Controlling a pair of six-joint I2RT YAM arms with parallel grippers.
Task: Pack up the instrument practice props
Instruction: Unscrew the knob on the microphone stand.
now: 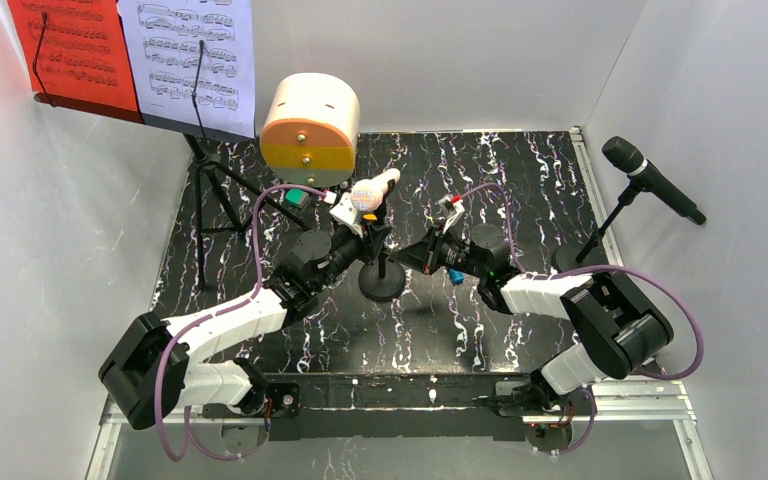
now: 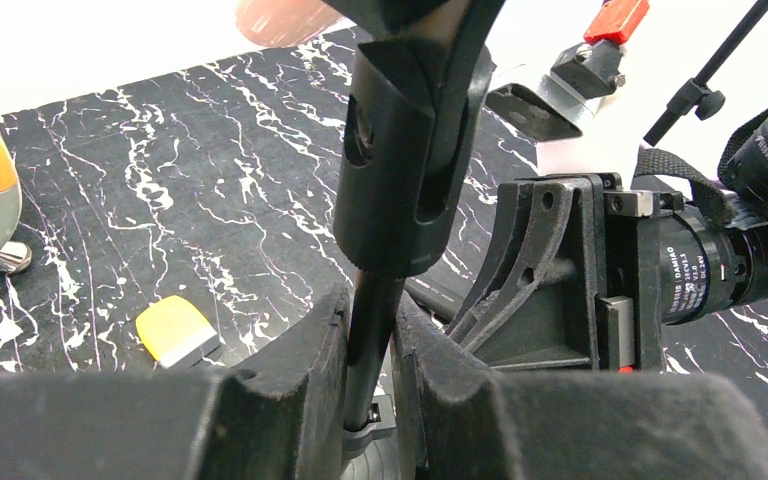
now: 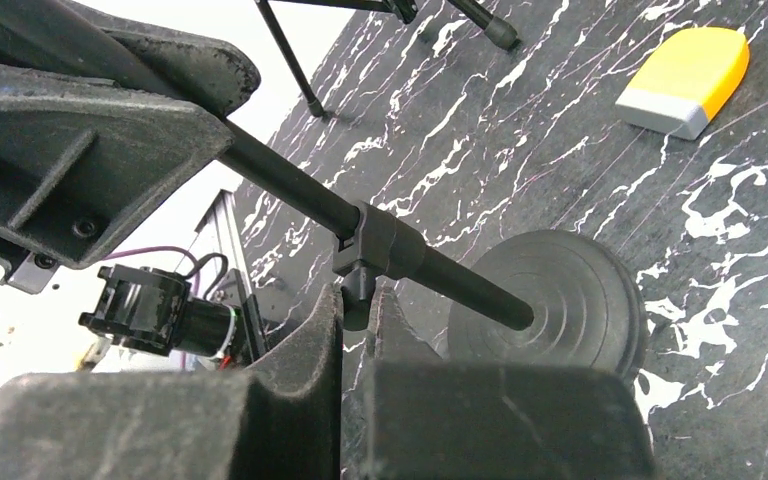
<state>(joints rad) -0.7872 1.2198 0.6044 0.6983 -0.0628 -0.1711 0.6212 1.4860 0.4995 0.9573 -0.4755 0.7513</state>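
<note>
A small black round-based mic holder [image 1: 382, 282] stands mid-table with a cream microphone [image 1: 370, 192] in its clip. My left gripper [image 1: 360, 240] is shut on the holder's upright pole [image 2: 372, 330], just under the black clip [image 2: 410, 150]. From the right, my right gripper [image 1: 422, 252] reaches the same holder. In the right wrist view my right gripper [image 3: 358, 300] is shut on the small knob of the pole's collar [image 3: 375, 245], above the round base [image 3: 560, 300]. A black microphone [image 1: 650, 180] sits on a second holder at far right. The black music rack [image 1: 200, 190] holds red and white pages [image 1: 130, 50] at back left.
A cream, orange and yellow round box [image 1: 310, 130] stands behind the centre holder, with a green block [image 1: 295, 197] below it. A small yellow and grey piece [image 2: 175, 333] lies on the black marbled mat [image 1: 520, 180]. White walls enclose the table on three sides.
</note>
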